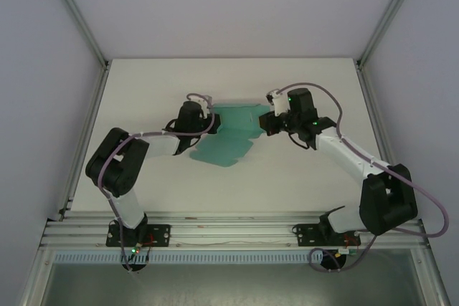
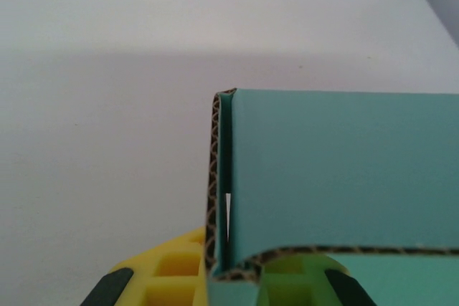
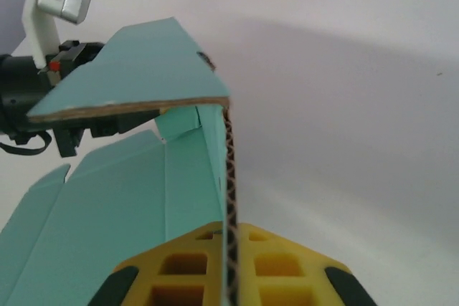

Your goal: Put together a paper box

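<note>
Teal paper box (image 1: 228,145) is clamped mid-table, left edge in the left gripper (image 2: 229,290), right edge in the right gripper (image 3: 229,281). Side walls are raised; near flaps are left unfolded.

The paper box (image 2: 344,177) is matt teal corrugated card, smooth-faced, with a brown fluted core showing at its cut edges. The surface (image 2: 107,105) looks white, matt and smooth. The base rail (image 1: 229,228) looks like ribbed metal.
</note>
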